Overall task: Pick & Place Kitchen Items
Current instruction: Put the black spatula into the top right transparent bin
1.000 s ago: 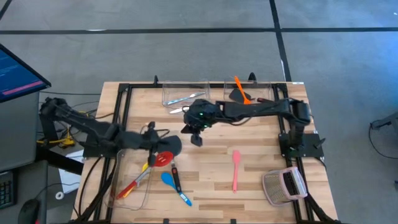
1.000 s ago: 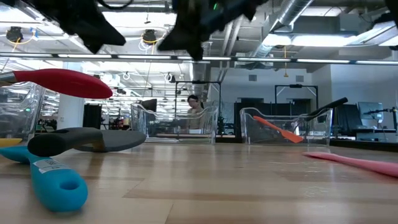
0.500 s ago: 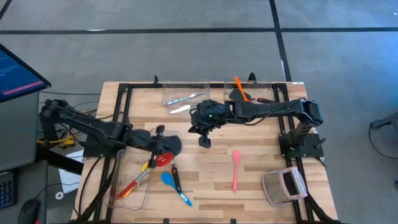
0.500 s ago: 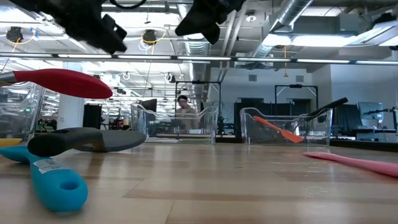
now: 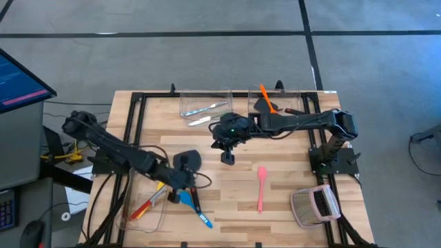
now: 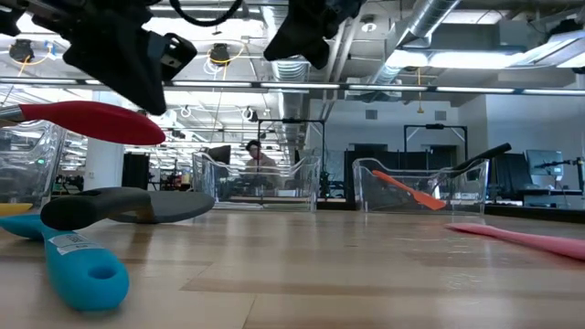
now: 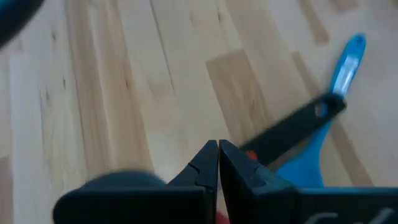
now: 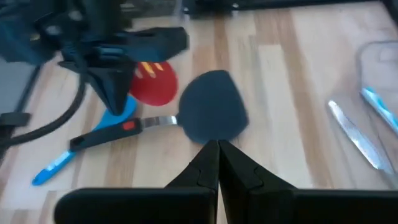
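1. Left end effector (image 5: 180,180) sits low over the near-left utensil cluster on the pale wood-plank worktop (image 5: 289,180); wrist view shows its two dark fingers pressed together w/ nothing between them, so closed and empty.
2. Right end effector (image 5: 227,156) hangs mid-worktop, above the surface; fingers also pinched closed, holding nothing.
3. Task items near left arm: black turner w/ broad flat head (image 8: 211,115) and a dark handle carrying a small red mark; blue plastic spoon w/ long thin handle (image 7: 341,78) lying under that handle; red round slotted spoon (image 8: 152,86) just beside; a yellow utensil (image 5: 147,204) at the worktop's left edge, inside what looks like a clear bin.
4. Elsewhere: pink long-handled spatula (image 5: 262,186) alone, right of centre; orange spatula (image 5: 266,98) in the far-right clear rectangular plastic bin (image 6: 475,178); pale silvery cutlery (image 5: 204,108) in the far-left clear bin (image 5: 185,103), one piece (image 5: 200,121) just outside it.
5. My read: approach step for a pick from the near-left cluster; no grasp made yet.
6. Next move needs left fingers spread first, then lined across one handle; black and blue handles cross, so I'd risk dragging both.
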